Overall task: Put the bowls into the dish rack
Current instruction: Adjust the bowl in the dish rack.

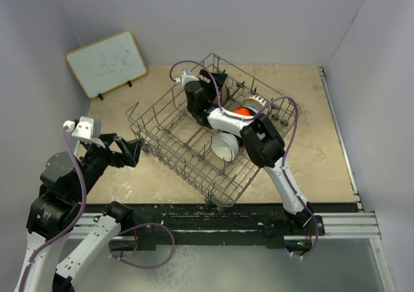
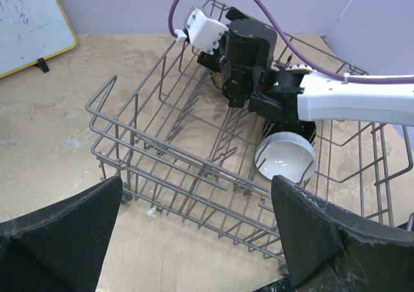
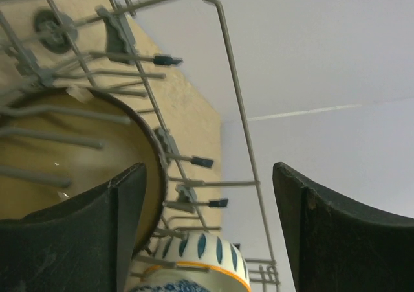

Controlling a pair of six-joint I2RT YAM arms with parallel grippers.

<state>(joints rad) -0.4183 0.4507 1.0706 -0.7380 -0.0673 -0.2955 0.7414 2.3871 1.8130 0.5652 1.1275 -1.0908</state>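
**Step in hand (judgement):** placing a bowl in the far part of the dish rack (image 1: 165, 146). The brown bowl (image 3: 71, 162) sits among the tines, and the grip on it appears to be given up.

**Near-left corner of the table (image 1: 304, 143):** the left end effector (image 1: 132, 151) hovers just outside the rack's near-left side. Its fingers are spread fully and it grasps nothing.

**Rack, near-middle:** the white bowl (image 1: 224, 146) stands on edge between tines, beside the right arm.

**Rack, right side:** the orange-red bowl (image 1: 242, 112) and the blue-and-white bowl (image 3: 200, 253) are lodged close together.

**Rack, far side:** the right end effector (image 3: 207, 172) is released, with its fingers wide apart and nothing between them. The brown bowl lies just beside one finger; whether they touch cannot be told.

**Next move (judgement):** the right arm must lift straight out. It needs to clear the tines and rim wires and avoid nudging the brown bowl or the patterned one below it.
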